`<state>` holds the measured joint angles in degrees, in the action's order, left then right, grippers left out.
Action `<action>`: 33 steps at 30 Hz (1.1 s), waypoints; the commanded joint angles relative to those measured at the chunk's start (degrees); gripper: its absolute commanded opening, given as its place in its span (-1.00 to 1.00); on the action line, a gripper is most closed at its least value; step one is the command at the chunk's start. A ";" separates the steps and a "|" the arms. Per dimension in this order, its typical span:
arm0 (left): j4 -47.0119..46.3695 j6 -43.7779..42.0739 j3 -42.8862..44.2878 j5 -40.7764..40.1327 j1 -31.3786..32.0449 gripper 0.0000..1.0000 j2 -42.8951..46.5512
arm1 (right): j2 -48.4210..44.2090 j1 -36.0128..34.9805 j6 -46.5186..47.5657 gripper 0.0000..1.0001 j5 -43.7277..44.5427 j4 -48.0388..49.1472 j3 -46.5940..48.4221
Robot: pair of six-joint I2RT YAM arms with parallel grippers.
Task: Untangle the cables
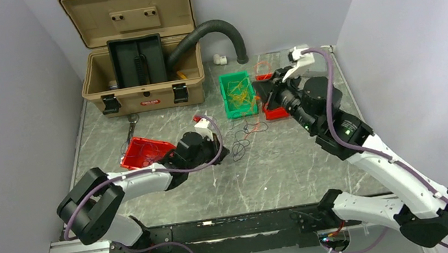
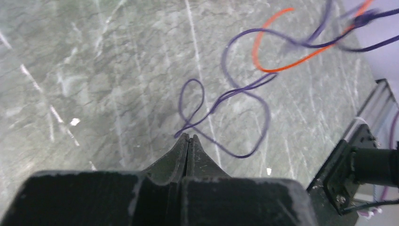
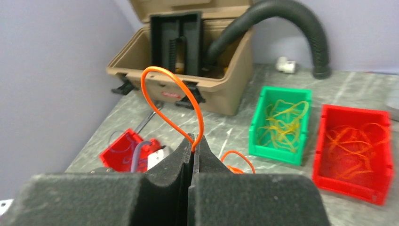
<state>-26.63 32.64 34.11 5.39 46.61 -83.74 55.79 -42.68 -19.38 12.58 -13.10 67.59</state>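
1. Surface: grey marbled table [image 1: 279, 171], with pale walls on three sides.
2. Cables [image 1: 245, 133]: a loose tangle of thin strands lies mid-table between the arms, on the near side of the green bin [image 3: 275, 153].
3. Left gripper [image 2: 188, 137]: the jaws are fully closed, empty, with the purple strand [image 2: 244, 92] just beyond the tips. The arm reaches forward with its tips low over the table.
4. Right gripper [image 3: 192, 141]: the jaws are closed on the orange strand [image 3: 174, 80], which loops upright above the tips. The arm is extended far and raised, near the red bin [image 3: 348, 186].
5. Purpose, judged: the right gripper holds the orange strand so the colours can be drawn apart. The bins look meant for receiving sorted colours.
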 commanded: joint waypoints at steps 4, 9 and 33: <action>8.17 -1.00 -0.28 -5.23 0.15 -1.00 3.15 | -4.60 1.63 5.59 -1.00 13.59 -6.48 10.34; 1.74 -5.93 -3.41 1.08 1.41 -0.80 5.14 | -4.08 1.68 6.63 -1.00 13.69 -8.01 13.08; -15.42 -15.64 4.21 -10.00 11.66 0.99 -4.39 | 2.72 1.66 3.29 -1.00 4.97 -7.02 23.38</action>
<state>-33.45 19.57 38.65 -0.60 58.11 -88.25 57.12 -41.06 -14.98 21.08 -22.63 87.77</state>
